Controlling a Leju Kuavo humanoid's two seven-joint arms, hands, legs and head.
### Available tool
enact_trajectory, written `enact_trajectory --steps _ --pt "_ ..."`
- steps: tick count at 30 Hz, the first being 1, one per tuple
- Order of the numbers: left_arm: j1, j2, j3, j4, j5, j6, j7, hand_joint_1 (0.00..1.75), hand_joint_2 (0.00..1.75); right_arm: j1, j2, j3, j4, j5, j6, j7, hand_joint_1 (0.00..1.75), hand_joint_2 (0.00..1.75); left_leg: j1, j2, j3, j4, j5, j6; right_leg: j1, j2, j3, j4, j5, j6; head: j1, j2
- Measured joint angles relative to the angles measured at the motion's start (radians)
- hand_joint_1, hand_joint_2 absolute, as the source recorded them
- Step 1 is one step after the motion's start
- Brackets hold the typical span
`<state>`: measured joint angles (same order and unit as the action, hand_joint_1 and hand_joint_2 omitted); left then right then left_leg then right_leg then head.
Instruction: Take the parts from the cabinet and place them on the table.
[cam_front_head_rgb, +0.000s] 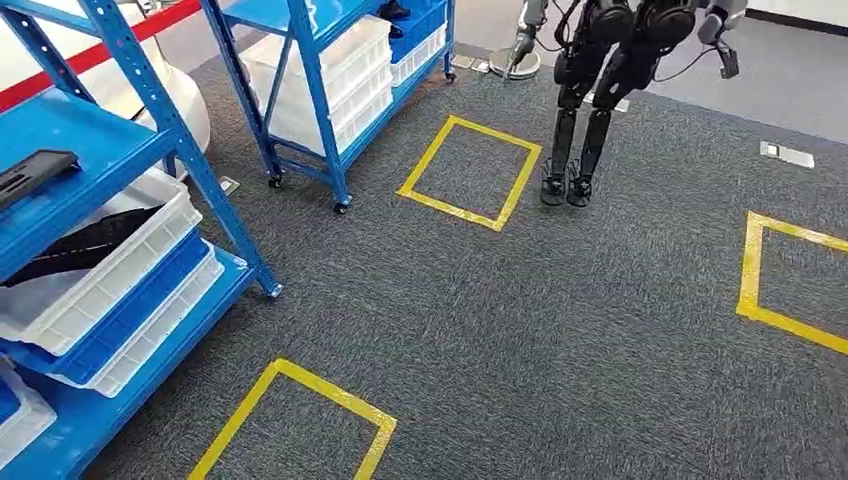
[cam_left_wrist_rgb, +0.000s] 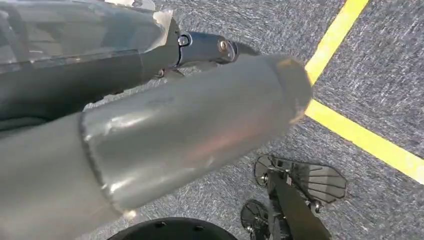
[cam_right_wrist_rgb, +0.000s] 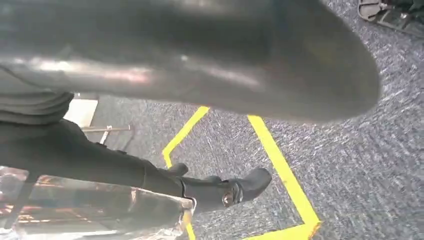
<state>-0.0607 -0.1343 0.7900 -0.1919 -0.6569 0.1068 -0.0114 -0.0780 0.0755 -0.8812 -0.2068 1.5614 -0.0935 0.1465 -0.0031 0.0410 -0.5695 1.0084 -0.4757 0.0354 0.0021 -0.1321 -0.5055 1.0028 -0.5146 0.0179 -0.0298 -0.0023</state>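
A flat black part (cam_front_head_rgb: 35, 170) lies on the upper blue shelf of the cabinet (cam_front_head_rgb: 150, 115) at the left of the head view. A longer black part (cam_front_head_rgb: 85, 245) rests in the white bin (cam_front_head_rgb: 150, 225) one level below. My left hand (cam_left_wrist_rgb: 150, 130) hangs over the grey carpet, its thick thumb and a dark finger (cam_left_wrist_rgb: 205, 47) stretched out straight, nothing between them. My right hand (cam_right_wrist_rgb: 190, 65) hangs the same way, with its dark finger (cam_right_wrist_rgb: 220, 192) extended and nothing gripped. Clear film wraps the base of the fingers on both hands.
A second blue rack (cam_front_head_rgb: 300, 60) with white bins stands further back. Yellow tape squares (cam_front_head_rgb: 470, 172) (cam_front_head_rgb: 290, 420) (cam_front_head_rgb: 780, 280) mark the carpet. Another dark humanoid robot (cam_front_head_rgb: 590, 90) stands at the far side. A red-and-white barrier runs behind the cabinet.
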Motion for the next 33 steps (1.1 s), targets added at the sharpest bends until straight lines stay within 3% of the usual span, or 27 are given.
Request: enact_trajectory --steps 1,2,3,5,6,7,9,10,11,12,14,15,16,17,18,20,21,22,23,24,25,26,27,30,31,32,33 --pt "0.002 -0.002 0.0 0.0 0.0 0.0 0.001 0.0 0.0 0.0 -0.001 0.001 0.0 0.0 0.0 0.0 0.0 0.0 0.011 -0.008 0.008 -0.009 0.011 0.007 -0.007 0.04 -0.01 0.017 -0.009 0.005 0.002 0.0" --pt "0.0 -0.003 0.0 0.0 0.0 0.0 0.001 0.0 0.0 0.001 -0.002 0.0 0.0 0.0 0.0 0.0 0.0 0.0 0.013 -0.018 0.007 -0.01 0.014 0.014 -0.009 0.09 -0.026 0.058 -0.035 0.003 0.003 0.0" --pt "-0.002 -0.002 0.0 0.0 0.0 0.0 0.002 0.0 0.0 0.003 -0.001 0.001 0.0 0.0 0.0 0.0 0.0 0.0 0.013 -0.03 0.004 -0.01 0.015 0.016 -0.012 0.113 -0.06 0.131 -0.072 -0.003 0.006 0.0" --pt "-0.006 -0.002 0.0 0.0 0.002 -0.005 0.005 0.0 0.0 0.008 -0.001 0.0 0.0 0.0 0.0 0.0 0.0 0.0 0.013 -0.06 0.001 -0.009 0.016 0.017 -0.016 0.123 -0.133 0.281 -0.127 -0.004 0.006 0.0" --pt "-0.005 -0.002 0.001 0.0 0.007 -0.011 0.011 0.0 0.0 0.01 -0.002 0.0 0.0 0.0 0.0 0.0 0.0 0.0 0.013 -0.073 0.001 -0.009 0.017 0.017 -0.017 0.124 -0.149 0.311 -0.13 0.004 0.006 0.0" --pt "-0.003 -0.003 0.002 0.0 0.008 -0.019 0.015 0.0 0.0 0.01 -0.002 0.0 0.0 0.0 0.001 0.001 0.0 0.0 0.014 -0.088 0.002 -0.008 0.017 0.017 -0.021 0.124 -0.141 0.289 -0.112 0.015 0.006 0.0" --pt "-0.001 -0.006 0.002 0.0 0.008 -0.024 0.02 0.0 0.0 0.009 -0.005 0.0 0.0 0.0 0.001 0.0 0.0 0.0 0.019 -0.116 0.004 -0.004 0.015 0.01 -0.034 0.134 -0.072 0.136 -0.038 0.043 0.005 0.0" --pt "-0.001 -0.007 0.002 0.0 0.007 -0.028 0.021 0.0 0.0 0.009 -0.006 0.0 0.0 0.0 0.001 0.0 0.0 0.0 0.021 -0.129 0.002 0.002 0.012 0.003 -0.042 0.16 -0.031 0.046 -0.003 0.055 0.007 0.0" --pt "-0.001 -0.006 0.002 0.0 0.006 -0.031 0.022 0.0 0.0 0.009 -0.003 0.0 0.001 0.0 0.003 0.0 0.0 0.0 0.015 -0.138 -0.002 0.01 0.008 -0.007 -0.038 0.189 -0.026 0.026 -0.007 0.052 0.01 0.0" --pt "-0.001 -0.006 0.002 0.0 0.005 -0.032 0.024 0.0 0.0 0.009 -0.003 0.0 0.002 0.0 0.003 -0.002 0.0 0.0 0.014 -0.146 -0.006 0.013 0.006 -0.014 -0.034 0.175 -0.029 0.02 -0.001 0.037 0.011 0.0" --pt "0.001 -0.006 0.002 0.0 -0.003 -0.038 0.026 0.0 0.0 0.009 -0.002 0.001 0.002 -0.001 0.004 -0.004 0.0 0.0 0.016 -0.156 -0.007 0.003 0.013 -0.024 -0.029 0.165 -0.02 0.024 0.0 0.022 0.007 0.0" --pt "0.004 -0.005 0.002 0.0 -0.004 -0.04 0.026 0.0 0.0 0.009 -0.003 0.001 0.002 -0.001 0.003 -0.004 0.0 0.0 0.019 -0.162 -0.01 0.005 0.013 -0.026 -0.036 0.154 -0.019 0.021 0.002 0.014 0.007 0.0" --pt "0.006 -0.006 0.002 0.0 -0.006 -0.04 0.026 0.0 0.0 0.008 -0.003 0.001 0.002 -0.001 0.004 -0.005 0.0 0.0 0.021 -0.135 -0.012 0.014 0.007 -0.029 -0.038 0.146 -0.019 0.019 0.006 0.007 0.007 0.0" --pt "0.007 -0.006 0.002 0.0 -0.006 -0.04 0.027 0.0 0.0 0.007 -0.003 0.002 0.002 0.0 0.004 -0.005 0.0 0.0 0.017 -0.083 -0.023 0.043 -0.015 -0.033 -0.035 0.141 -0.019 0.019 0.007 0.005 0.003 0.0" --pt "0.005 -0.006 0.002 0.0 -0.007 -0.039 0.028 0.0 0.0 0.008 -0.003 0.003 0.002 0.0 0.004 -0.006 0.0 0.0 0.018 -0.06 -0.055 0.111 -0.059 -0.036 -0.031 0.13 -0.019 0.019 0.006 -0.006 -0.002 0.0" --pt "0.002 -0.007 0.002 0.0 -0.01 -0.036 0.03 0.0 0.0 0.012 -0.004 0.004 0.002 0.001 0.006 -0.007 0.0 0.0 0.018 -0.053 -0.129 0.26 -0.125 -0.039 -0.024 0.104 -0.02 0.019 0.003 -0.014 -0.001 0.0" --pt "0.002 -0.007 0.002 0.0 -0.011 -0.034 0.031 0.0 0.0 0.012 -0.005 0.004 0.002 0.001 0.006 -0.006 0.0 0.0 0.017 -0.052 -0.153 0.307 -0.137 -0.038 -0.021 0.092 -0.021 0.019 0.002 -0.016 0.0 0.0" --pt "0.004 -0.007 0.002 0.0 -0.012 -0.032 0.033 0.0 0.0 0.011 -0.006 0.005 0.002 0.001 0.006 -0.007 0.0 0.0 0.017 -0.049 -0.154 0.308 -0.123 -0.034 -0.018 0.079 -0.019 0.019 0.0 -0.018 -0.001 0.0" --pt "0.005 -0.007 0.002 0.0 -0.015 -0.031 0.034 0.0 0.0 0.01 -0.006 0.006 0.002 0.001 0.008 -0.007 0.0 0.0 0.017 -0.047 -0.134 0.267 -0.091 -0.03 -0.016 0.07 -0.017 0.019 -0.001 -0.02 -0.001 0.0" --pt "0.005 -0.007 0.002 0.0 -0.024 -0.029 0.034 0.0 0.0 0.009 -0.006 0.007 0.002 0.001 0.013 -0.008 0.0 0.0 0.015 -0.04 -0.093 0.19 -0.048 -0.022 -0.014 0.059 -0.014 0.019 -0.003 -0.022 -0.001 0.0" --pt "0.004 -0.007 0.001 0.0 -0.027 -0.029 0.035 0.0 0.0 0.007 -0.006 0.008 0.002 0.001 0.015 -0.009 0.0 0.0 0.011 -0.017 -0.047 0.106 -0.012 -0.011 -0.011 0.05 -0.011 0.019 -0.004 -0.023 -0.001 0.0" --pt "0.001 -0.007 0.001 0.0 -0.033 -0.029 0.035 0.0 0.0 0.006 -0.005 0.008 0.002 0.001 0.016 -0.01 0.0 0.0 -0.001 0.045 -0.012 0.041 -0.002 0.004 -0.01 0.042 -0.008 0.019 -0.007 -0.021 -0.001 0.0" --pt "-0.005 -0.007 0.001 0.0 -0.036 -0.029 0.034 0.0 0.0 0.006 -0.003 0.008 0.002 0.001 0.018 -0.01 0.0 0.0 -0.009 0.05 -0.01 0.027 -0.008 0.003 0.003 0.032 -0.01 0.021 -0.012 -0.014 0.0 0.0" --pt "-0.004 -0.008 -0.001 0.0 -0.045 -0.031 0.031 0.0 0.0 0.001 -0.003 0.009 0.002 0.002 0.021 -0.009 0.0 0.0 -0.015 0.009 -0.017 0.021 -0.004 0.011 -0.001 -0.005 -0.001 0.013 -0.012 -0.007 -0.001 0.0" --pt "-0.004 -0.01 -0.001 0.0 -0.047 -0.031 0.031 0.0 0.0 -0.001 -0.003 0.01 0.002 0.002 0.021 -0.008 0.0 0.0 -0.003 -0.004 -0.004 0.005 0.008 0.018 0.008 -0.007 0.003 0.014 -0.019 -0.001 0.0 0.0" --pt "-0.002 -0.011 -0.001 0.0 -0.048 -0.031 0.031 0.0 0.0 -0.001 -0.005 0.01 0.002 0.002 0.021 -0.007 0.0 0.0 -0.002 -0.011 0.0 -0.004 0.014 0.017 -0.003 0.046 -0.007 0.037 -0.031 0.004 0.001 0.0" --pt "-0.006 -0.011 -0.001 0.0 -0.05 -0.03 0.031 0.0 0.0 0.001 -0.005 0.01 0.002 0.002 0.021 -0.007 0.0 0.0 0.003 -0.024 -0.002 -0.006 0.019 0.024 -0.003 0.095 -0.036 0.102 -0.065 -0.002 0.004 0.0"
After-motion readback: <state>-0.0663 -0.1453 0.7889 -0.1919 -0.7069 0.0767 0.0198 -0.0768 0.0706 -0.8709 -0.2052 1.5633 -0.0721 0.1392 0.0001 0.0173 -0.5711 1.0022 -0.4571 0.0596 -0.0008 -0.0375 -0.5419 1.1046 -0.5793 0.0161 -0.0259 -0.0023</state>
